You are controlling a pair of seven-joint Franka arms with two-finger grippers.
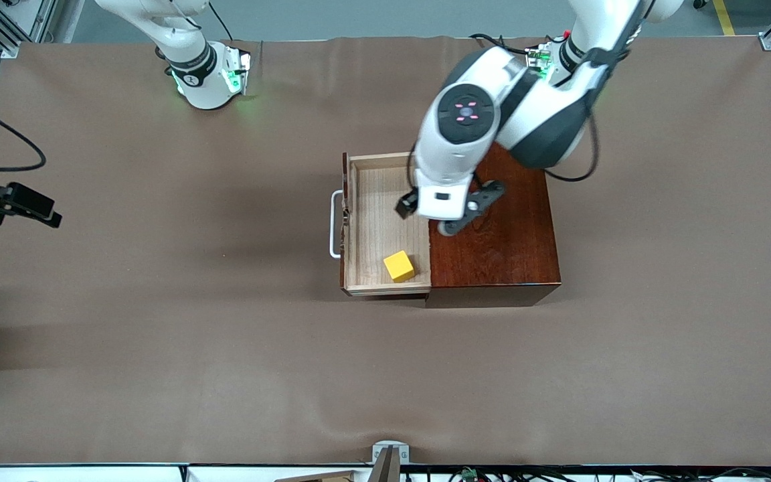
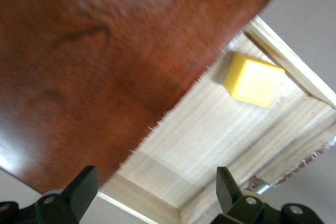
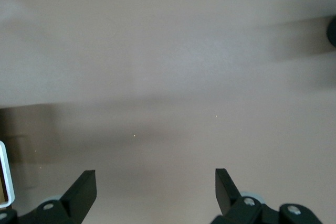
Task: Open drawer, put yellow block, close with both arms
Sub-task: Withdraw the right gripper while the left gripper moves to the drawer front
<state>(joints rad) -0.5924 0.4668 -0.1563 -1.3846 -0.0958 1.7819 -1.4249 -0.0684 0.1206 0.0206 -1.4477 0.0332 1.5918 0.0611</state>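
Since the yellow block (image 1: 399, 266) already lies inside the drawer (image 1: 373, 201), in the tray's corner nearest the front camera and close to the box (image 1: 499, 234), the placing step is judged done and only the closing is left. The drawer is pulled fully out toward the right arm's end of the table, its white handle (image 1: 334, 224) free, which leaves it ready to be pushed. The left gripper (image 2: 152, 192) is held over the drawer where it meets the box's top, its fingers spread wide and empty, apparently just clear of the released block. The right gripper (image 3: 156, 190) is held over bare table (image 1: 158, 335), well apart from the drawer, fingers likewise wide with nothing between them. One block, one drawer, one box, one handle and two arms are counted.
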